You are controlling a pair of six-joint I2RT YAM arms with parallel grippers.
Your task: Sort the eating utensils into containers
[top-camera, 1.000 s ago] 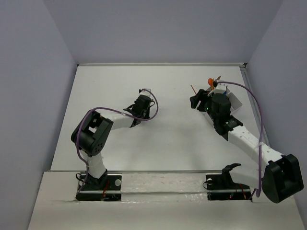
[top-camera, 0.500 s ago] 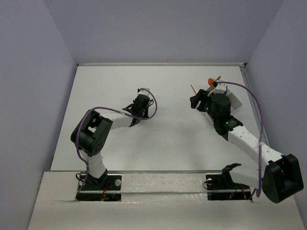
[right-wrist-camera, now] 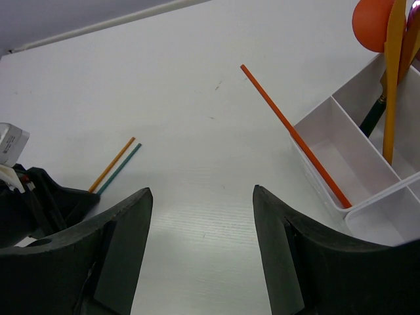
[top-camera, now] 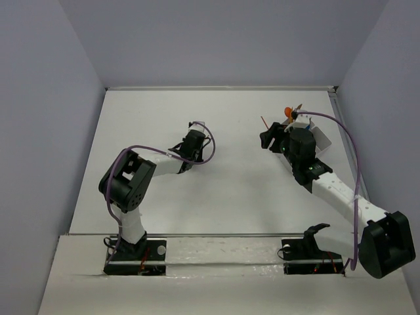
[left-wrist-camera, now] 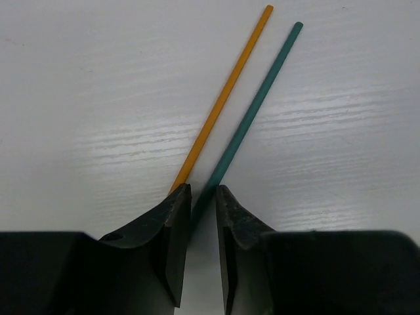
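Left end effector (left-wrist-camera: 202,191) has closed slightly, its narrow jaws seemingly astride the green utensil handle (left-wrist-camera: 252,111).

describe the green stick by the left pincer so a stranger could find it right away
On the white table, find the left pincer, a little left of the table's centre. Two thin sticks lie side by side in front of it. The green stick is the one that runs into the narrow gap between the fingers, while the orange stick beside it stops outside, at one fingertip.

text: none legible | labels: none legible | brands, numbers, signs: none legible in any view
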